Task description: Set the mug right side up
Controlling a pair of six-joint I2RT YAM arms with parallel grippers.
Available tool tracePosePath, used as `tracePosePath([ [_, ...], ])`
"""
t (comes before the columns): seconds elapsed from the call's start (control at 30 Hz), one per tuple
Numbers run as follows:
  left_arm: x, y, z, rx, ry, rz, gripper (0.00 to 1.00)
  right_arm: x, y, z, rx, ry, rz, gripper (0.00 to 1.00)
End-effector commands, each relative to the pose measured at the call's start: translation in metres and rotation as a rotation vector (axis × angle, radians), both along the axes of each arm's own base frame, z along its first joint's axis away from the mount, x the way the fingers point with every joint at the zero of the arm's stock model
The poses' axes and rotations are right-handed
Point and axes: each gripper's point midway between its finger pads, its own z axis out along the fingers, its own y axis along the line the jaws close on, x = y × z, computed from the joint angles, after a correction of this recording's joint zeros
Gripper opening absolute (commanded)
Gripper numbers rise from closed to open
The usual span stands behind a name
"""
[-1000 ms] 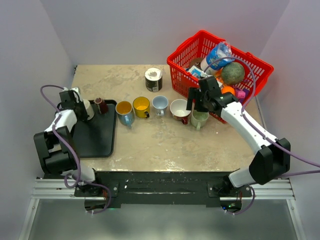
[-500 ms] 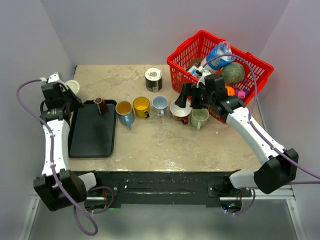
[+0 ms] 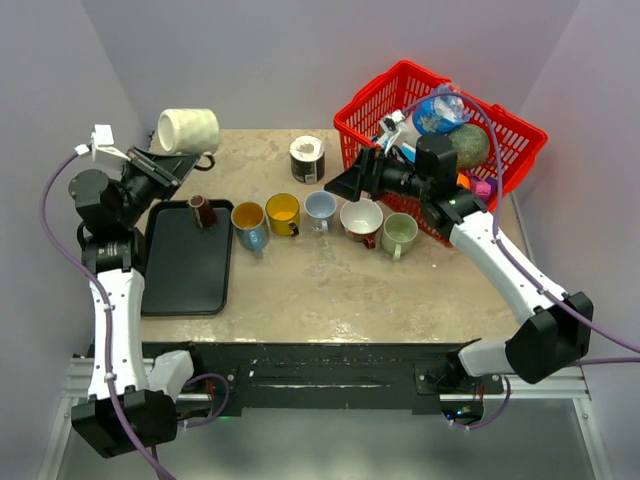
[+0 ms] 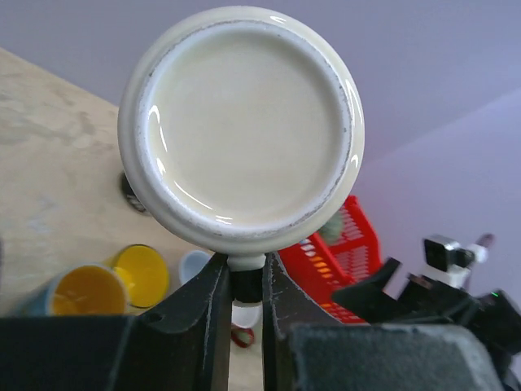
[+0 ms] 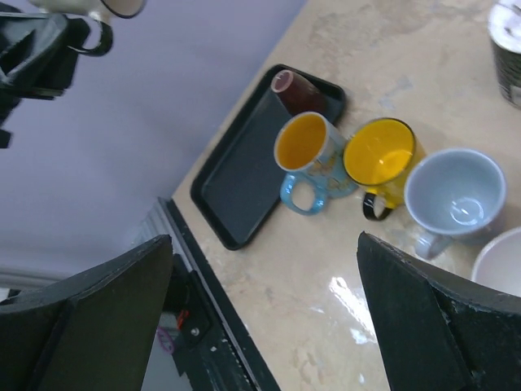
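Since half a second ago the left gripper (image 3: 168, 165) has lifted the cream mug (image 3: 189, 129) higher above the far left corner of the table (image 3: 330, 290). The mug is now in the air above that corner, lying on its side, clear of the black tray (image 3: 185, 280). In the left wrist view the mug's base (image 4: 244, 122) faces the camera. The jaws are nearly closed and clenched on the handle (image 4: 246, 283), which is all that sits between them.

The right gripper (image 3: 350, 183) has swung left from beside the red basket (image 3: 400, 88). Its jaws are spread wide and released (nothing between them, nothing touched). It hovers above the row of cups, looking down on the blue cup (image 5: 308, 151) and the yellow cup (image 5: 381, 159).
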Motion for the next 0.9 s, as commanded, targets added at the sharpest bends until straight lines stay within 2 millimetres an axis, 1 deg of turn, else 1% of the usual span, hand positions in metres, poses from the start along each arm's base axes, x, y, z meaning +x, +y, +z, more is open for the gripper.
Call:
tracePosePath([
  [0.0,-0.031,-0.049,0.087,-0.137,-0.272,-0.245,0.00,-0.001,0.024,0.054,0.139,-0.125,0.117,0.99],
  [0.03,-0.032,-0.053,0.090,-0.150,-0.282,-0.261,0.00,-0.002,0.028,0.058,0.147,-0.129,0.127,0.99],
  [0.07,-0.035,-0.058,0.094,-0.180,-0.284,-0.282,0.00,-0.003,0.032,0.071,0.171,-0.157,0.135,0.99],
  [0.1,-0.038,-0.068,0.101,-0.189,-0.307,-0.314,0.00,-0.002,0.035,0.075,0.182,-0.165,0.140,0.99],
  [0.13,-0.038,-0.074,0.102,-0.199,-0.309,-0.335,0.00,-0.004,0.041,0.085,0.206,-0.196,0.155,0.99],
  [0.17,-0.042,-0.085,0.104,-0.219,-0.306,-0.375,0.00,-0.005,0.044,0.090,0.224,-0.195,0.161,0.99],
  [0.2,-0.043,-0.091,0.107,-0.230,-0.316,-0.391,0.00,-0.005,0.047,0.092,0.234,-0.195,0.164,0.99],
  [0.23,-0.041,-0.096,0.106,-0.238,-0.314,-0.405,0.00,-0.007,0.055,0.098,0.247,-0.197,0.179,0.99],
  [0.27,-0.044,-0.107,0.108,-0.252,-0.316,-0.434,0.00,-0.008,0.059,0.101,0.264,-0.191,0.187,0.99],
  [0.3,-0.044,-0.112,0.108,-0.259,-0.314,-0.445,0.00,-0.007,0.063,0.103,0.270,-0.192,0.187,0.99],
  [0.33,-0.043,-0.116,0.106,-0.264,-0.310,-0.456,0.00,-0.013,0.071,0.110,0.284,-0.208,0.208,0.99],
  [0.37,-0.044,-0.124,0.107,-0.270,-0.318,-0.473,0.00,-0.015,0.075,0.113,0.293,-0.214,0.217,0.99],
  [0.4,-0.044,-0.128,0.105,-0.276,-0.314,-0.481,0.00,-0.016,0.077,0.118,0.302,-0.226,0.211,0.99],
  [0.43,-0.042,-0.132,0.103,-0.279,-0.312,-0.491,0.00,-0.022,0.082,0.127,0.321,-0.249,0.226,0.99],
  [0.47,-0.044,-0.140,0.105,-0.286,-0.327,-0.512,0.00,-0.024,0.085,0.131,0.328,-0.258,0.231,0.99],
  [0.5,-0.044,-0.144,0.104,-0.288,-0.329,-0.523,0.00,-0.025,0.087,0.134,0.333,-0.264,0.231,0.99],
  [0.53,-0.044,-0.147,0.103,-0.292,-0.340,-0.536,0.00,-0.029,0.089,0.141,0.344,-0.277,0.235,0.99],
  [0.57,-0.048,-0.153,0.107,-0.297,-0.368,-0.556,0.00,-0.027,0.092,0.140,0.345,-0.271,0.237,0.99],
  [0.63,-0.046,-0.158,0.105,-0.291,-0.370,-0.568,0.00,-0.024,0.094,0.145,0.371,-0.265,0.224,0.99],
  [0.67,-0.045,-0.158,0.104,-0.290,-0.371,-0.564,0.00,-0.021,0.095,0.145,0.378,-0.255,0.218,0.98],
  [0.73,-0.043,-0.160,0.102,-0.283,-0.376,-0.567,0.00,-0.019,0.098,0.149,0.395,-0.242,0.213,0.92],
  [0.77,-0.044,-0.161,0.102,-0.281,-0.388,-0.574,0.00,-0.015,0.099,0.147,0.397,-0.230,0.208,0.90],
  [0.87,-0.045,-0.161,0.104,-0.265,-0.421,-0.572,0.00,-0.015,0.101,0.148,0.415,-0.214,0.210,0.81],
])
